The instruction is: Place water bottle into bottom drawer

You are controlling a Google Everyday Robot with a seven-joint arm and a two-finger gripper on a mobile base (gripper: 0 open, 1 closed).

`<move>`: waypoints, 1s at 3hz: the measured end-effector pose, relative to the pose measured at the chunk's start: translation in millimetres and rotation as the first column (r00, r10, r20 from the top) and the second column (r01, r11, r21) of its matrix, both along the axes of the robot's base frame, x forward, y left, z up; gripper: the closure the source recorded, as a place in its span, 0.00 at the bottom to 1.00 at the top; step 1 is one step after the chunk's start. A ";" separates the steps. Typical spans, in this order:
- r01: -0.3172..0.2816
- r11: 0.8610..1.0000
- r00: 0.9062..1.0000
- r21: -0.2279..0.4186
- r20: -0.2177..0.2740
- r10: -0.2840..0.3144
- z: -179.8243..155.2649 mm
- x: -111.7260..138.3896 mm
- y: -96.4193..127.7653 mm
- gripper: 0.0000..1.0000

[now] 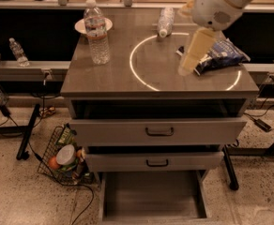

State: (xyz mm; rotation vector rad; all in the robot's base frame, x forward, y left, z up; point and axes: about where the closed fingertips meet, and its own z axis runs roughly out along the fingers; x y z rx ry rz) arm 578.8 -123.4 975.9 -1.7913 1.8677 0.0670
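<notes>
The gripper (187, 64) hangs above the cabinet top (109, 78), over the right half of the white ring (132, 64) marked on it. It holds nothing, and it is wide open. The water bottle (97, 32) stands upright well apart to the gripper's left in the view, near the top's far left corner, just in front of a small white plate (83, 26). A shorter clear bottle (165, 21) lies on its side behind the gripper. A blue snack bag (221, 55) lies just beside it on the right. The bottom drawer (153, 200) stands pulled out at floor level, far below the gripper, beneath two drawers with black handles (158, 146).
</notes>
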 end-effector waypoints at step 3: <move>-0.088 0.983 0.996 0.161 0.033 0.084 -3.7 56.4 62.4 0.00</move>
